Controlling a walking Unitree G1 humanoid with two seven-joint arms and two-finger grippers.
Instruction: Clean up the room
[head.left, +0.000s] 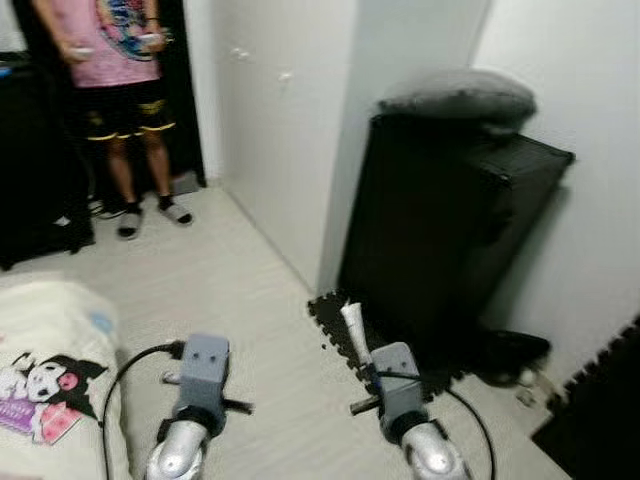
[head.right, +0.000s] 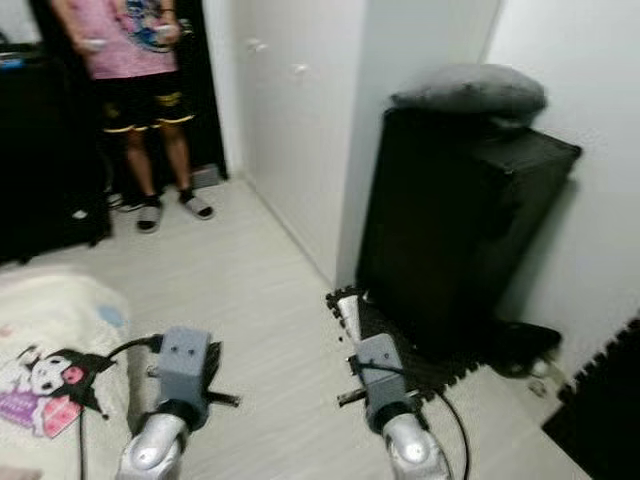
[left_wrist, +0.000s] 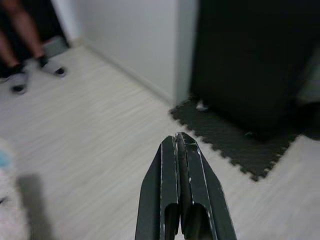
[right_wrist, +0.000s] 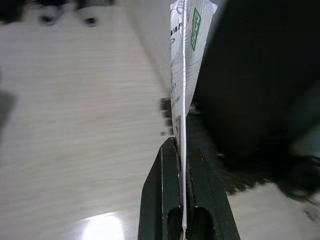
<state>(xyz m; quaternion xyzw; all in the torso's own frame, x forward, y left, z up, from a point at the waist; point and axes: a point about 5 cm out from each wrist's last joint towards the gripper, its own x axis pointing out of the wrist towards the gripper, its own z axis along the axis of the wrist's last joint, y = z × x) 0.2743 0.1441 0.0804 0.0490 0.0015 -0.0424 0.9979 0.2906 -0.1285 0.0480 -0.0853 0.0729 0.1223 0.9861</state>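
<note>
Lower centre of the head views, both silver arms reach forward over pale wood floor; right gripper (head.left: 355, 335) pinches a white wrapper (head.left: 352, 322) near a black foam mat (head.left: 345, 345) beside a black cabinet (head.left: 450, 220) with a grey cushion (head.left: 460, 95) on top. Person (head.left: 120, 60) stands upper left; cartoon-print bedding (head.left: 50, 380) lower left. Left wrist view: left gripper (left_wrist: 181, 142) has jaws pressed together, empty. Right wrist view: jaws clamp the wrapper edge-on, sticking up toward frame top.
</note>
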